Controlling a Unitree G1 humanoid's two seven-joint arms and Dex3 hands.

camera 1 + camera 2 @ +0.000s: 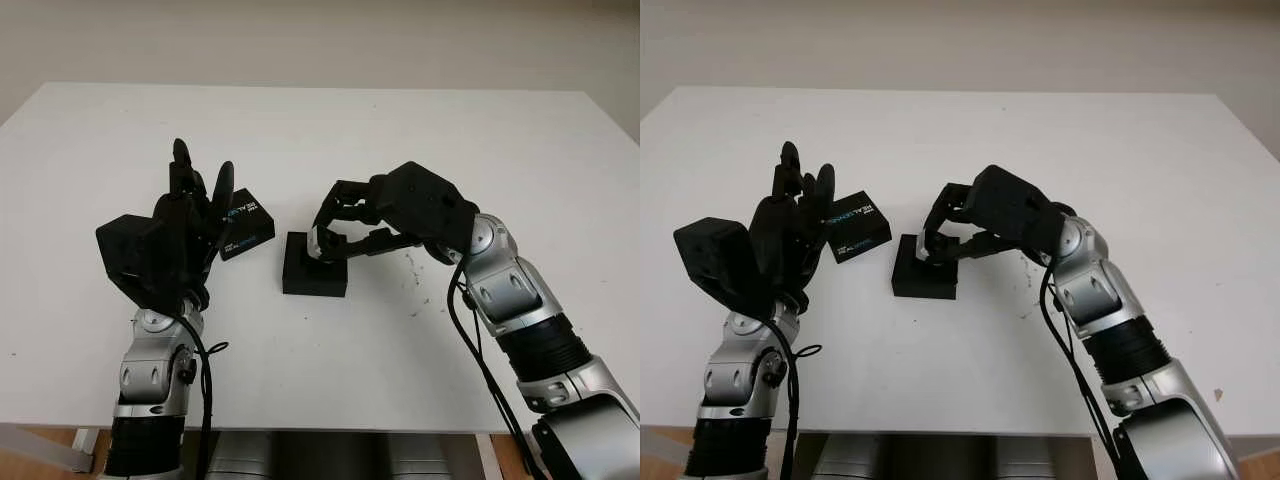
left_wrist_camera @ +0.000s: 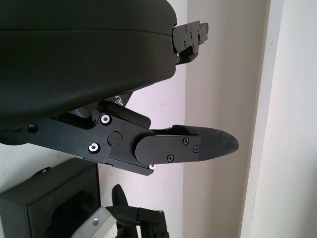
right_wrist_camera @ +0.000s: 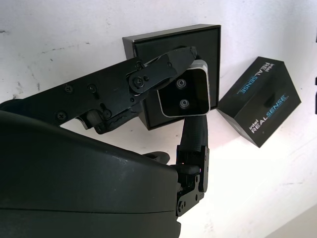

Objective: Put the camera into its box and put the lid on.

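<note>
Right wrist view shows the right hand point(image 3: 190, 106) clenched on the camera point(image 3: 184, 94), a small silver block w/ dark face and two lenses, pinched between one finger on top and another finger from below. It hangs just above the open box point(image 3: 171, 44), a black square tray w/ a shaped insert, which stands on the white table point(image 1: 400, 130) about in the middle between both arms. The lid point(image 1: 245, 223), black w/ blue "RealSense" print, lies just beside the box on the robot's left side, tilted a bit, not touching the box as far as I can see. The left hand point(image 1: 190, 215) is open and raised, close to the lid, holding nothing. My judgement on handling: the camera looks like a rigid metal body, light, smooth so rather slippery, and the front w/ lenses is probably delicate, so better to grip on the short ends or long edges, not on the face. The insert fits it tight I think, so it must come down level and aligned to the cut-out, otherwise it may sit crooked. The lid is thin cardboard, very light, stiff enough; take it by two opposite side walls, approx. at the middle, w/o squeezing hard.
</note>
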